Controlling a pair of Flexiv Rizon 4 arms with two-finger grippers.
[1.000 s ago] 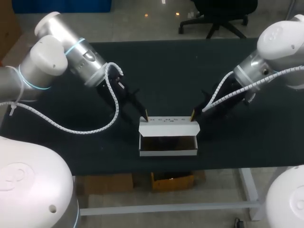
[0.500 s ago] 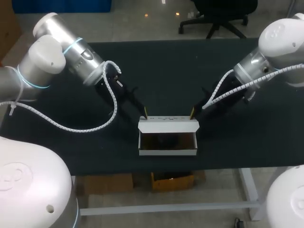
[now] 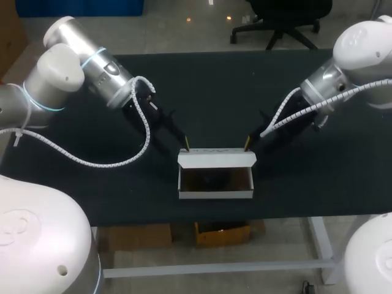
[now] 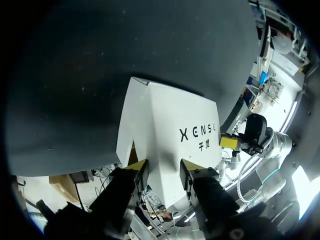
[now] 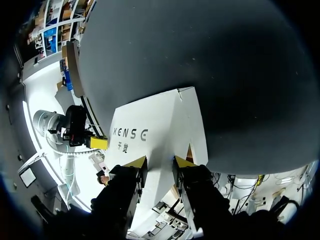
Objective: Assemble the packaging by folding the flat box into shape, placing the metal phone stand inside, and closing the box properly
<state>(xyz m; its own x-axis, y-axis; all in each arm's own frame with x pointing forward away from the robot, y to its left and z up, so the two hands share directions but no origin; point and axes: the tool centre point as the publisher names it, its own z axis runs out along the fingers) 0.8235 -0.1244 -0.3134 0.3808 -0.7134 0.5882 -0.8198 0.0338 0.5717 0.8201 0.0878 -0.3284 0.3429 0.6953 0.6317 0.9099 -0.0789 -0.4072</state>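
The white box (image 4: pixel 167 112) has one short row of big dark letters on its lid, and two small dark signs sit just under them.

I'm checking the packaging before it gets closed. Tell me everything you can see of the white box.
The white box looks like thin cardboard: a long, shallow carton near the table's front edge, open side toward the head camera. Its inside is dark; contents cannot be made out. The lid flap, bearing dark print, rises along the back. The left gripper and right gripper each rest yellow tips against the flap's ends.
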